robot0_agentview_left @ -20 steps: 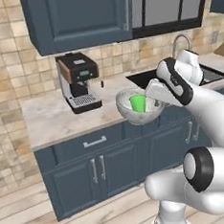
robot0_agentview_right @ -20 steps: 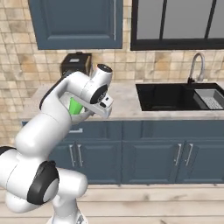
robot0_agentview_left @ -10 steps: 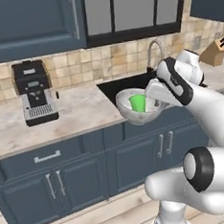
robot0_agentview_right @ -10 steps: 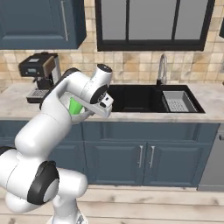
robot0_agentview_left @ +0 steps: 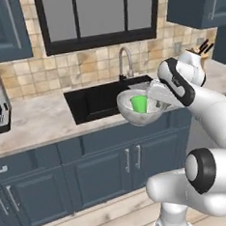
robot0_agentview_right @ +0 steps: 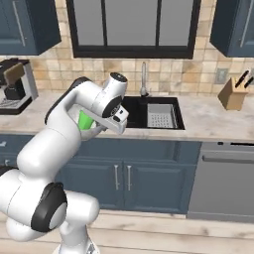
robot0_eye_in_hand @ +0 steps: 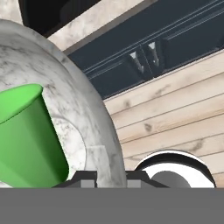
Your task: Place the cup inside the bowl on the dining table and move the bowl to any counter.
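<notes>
The grey-white speckled bowl [robot0_agentview_left: 140,116] hangs in the air just in front of the counter [robot0_agentview_left: 38,122], level with the sink [robot0_agentview_left: 95,101]. The green cup [robot0_agentview_left: 139,104] stands inside it, leaning slightly. My gripper [robot0_agentview_left: 154,99] is shut on the bowl's right rim. In the hand view the bowl [robot0_eye_in_hand: 85,118] wall passes between the two fingertips [robot0_eye_in_hand: 85,179] of the gripper [robot0_eye_in_hand: 110,179], with the cup [robot0_eye_in_hand: 26,140] inside at left. From the right base view the cup [robot0_agentview_right: 87,120] peeks out behind my arm, with the gripper [robot0_agentview_right: 105,128] beside it. The dining table is out of view.
A counter [robot0_agentview_right: 211,120] over dark blue cabinets runs along the wall, with a black sink [robot0_agentview_right: 154,115] and faucet [robot0_agentview_left: 125,60]. A coffee machine [robot0_agentview_right: 15,87] stands at the left, a knife block [robot0_agentview_right: 233,94] at the right, a dishwasher [robot0_agentview_right: 223,178] below it.
The whole picture has shifted: the camera moved right along the counter, so the coffee machine slid left and the sink came to the middle. The bowl with the cup stays held.
</notes>
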You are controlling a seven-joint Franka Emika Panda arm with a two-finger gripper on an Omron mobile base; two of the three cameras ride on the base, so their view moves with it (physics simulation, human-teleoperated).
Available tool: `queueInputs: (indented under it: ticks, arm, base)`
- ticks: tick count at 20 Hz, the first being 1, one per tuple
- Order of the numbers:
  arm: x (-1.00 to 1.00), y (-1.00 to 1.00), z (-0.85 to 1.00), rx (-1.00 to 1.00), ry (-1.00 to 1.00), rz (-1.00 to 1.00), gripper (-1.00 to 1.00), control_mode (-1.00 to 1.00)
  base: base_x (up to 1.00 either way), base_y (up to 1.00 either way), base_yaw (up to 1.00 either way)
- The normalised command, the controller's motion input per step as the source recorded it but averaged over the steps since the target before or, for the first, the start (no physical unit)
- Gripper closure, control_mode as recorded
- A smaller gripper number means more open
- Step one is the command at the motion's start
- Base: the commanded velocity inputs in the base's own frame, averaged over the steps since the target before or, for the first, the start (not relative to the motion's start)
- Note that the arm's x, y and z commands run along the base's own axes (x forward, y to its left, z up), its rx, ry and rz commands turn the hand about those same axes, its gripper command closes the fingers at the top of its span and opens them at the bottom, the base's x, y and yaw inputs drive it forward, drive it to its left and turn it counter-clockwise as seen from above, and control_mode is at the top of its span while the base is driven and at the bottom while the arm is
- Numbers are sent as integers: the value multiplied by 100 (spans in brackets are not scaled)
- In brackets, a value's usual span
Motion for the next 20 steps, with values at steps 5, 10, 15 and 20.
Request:
queueInputs:
  ticks: [5, 10, 15, 20]
  arm:
    - [0, 0, 0, 0, 0, 0, 100, 100]
    - [0, 0, 0, 0, 0, 0, 100, 100]
    - [0, 0, 0, 0, 0, 0, 100, 100]
    - [0, 0, 0, 0, 0, 0, 100, 100]
  base:
    - [18, -100, 11]
    - [10, -99, 10]
    - [6, -94, 9]
    - [10, -93, 10]
